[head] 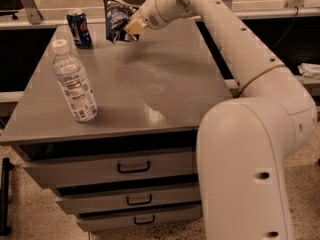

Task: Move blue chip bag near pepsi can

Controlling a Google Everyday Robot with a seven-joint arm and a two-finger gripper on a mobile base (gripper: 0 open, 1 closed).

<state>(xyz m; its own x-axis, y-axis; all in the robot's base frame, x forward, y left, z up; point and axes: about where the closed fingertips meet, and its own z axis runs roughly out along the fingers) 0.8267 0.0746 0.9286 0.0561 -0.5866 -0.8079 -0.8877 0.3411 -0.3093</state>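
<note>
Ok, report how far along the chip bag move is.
Done: the gripper is clamped on the blue chip bag, which seems lifted off the table. In hand: the bag hangs at the far side, just right of the pepsi can, apart from it. Left: set it down beside the can and release.
</note>
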